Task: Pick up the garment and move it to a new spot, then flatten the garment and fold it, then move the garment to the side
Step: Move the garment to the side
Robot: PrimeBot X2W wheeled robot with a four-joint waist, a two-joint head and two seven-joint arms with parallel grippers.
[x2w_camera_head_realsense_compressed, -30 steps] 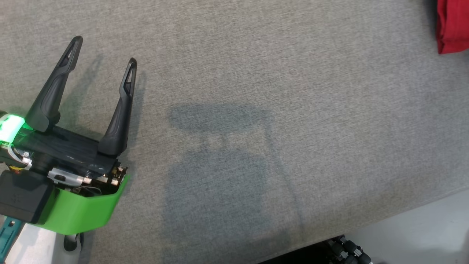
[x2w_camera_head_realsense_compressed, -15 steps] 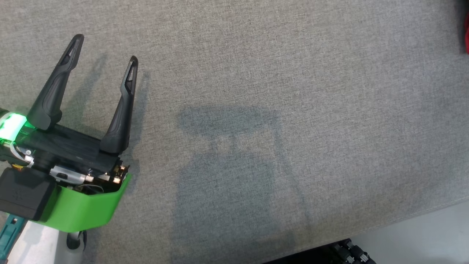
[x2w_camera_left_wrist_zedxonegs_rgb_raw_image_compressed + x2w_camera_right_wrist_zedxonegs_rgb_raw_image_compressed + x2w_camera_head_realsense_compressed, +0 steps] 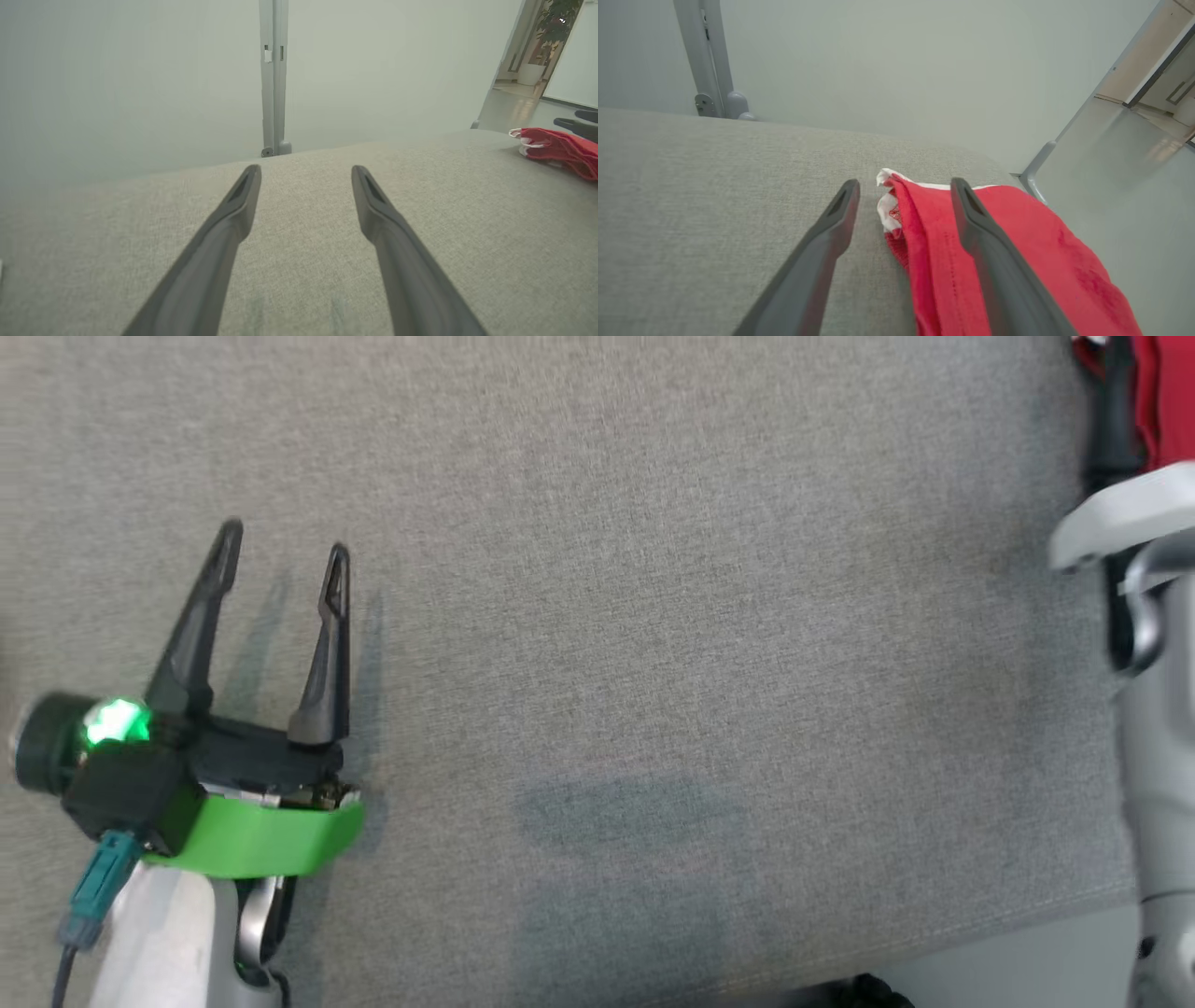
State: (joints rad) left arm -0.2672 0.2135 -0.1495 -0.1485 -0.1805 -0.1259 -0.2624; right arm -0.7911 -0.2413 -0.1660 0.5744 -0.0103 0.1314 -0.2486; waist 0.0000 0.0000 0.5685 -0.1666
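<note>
Between the open jaws of right gripper (image 3: pixel 904 183) lay red garment (image 3: pixel 1027 242), long axis parallel to them; left gripper (image 3: pixel 283 539), also open, stood well apart.

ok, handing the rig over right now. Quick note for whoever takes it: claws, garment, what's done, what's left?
Claws: the left claw is open and empty above the grey surface. The right claw is open and gripping nothing, with one finger over cloth and the other over bare surface.
Garment: the red garment lies as a folded bundle at the robot's right end of the surface, close to the edge.
Done: it looks folded and set to the side.
Left: probably just back the right arm off without snagging the cloth, then check that the fold is tidy.
</note>
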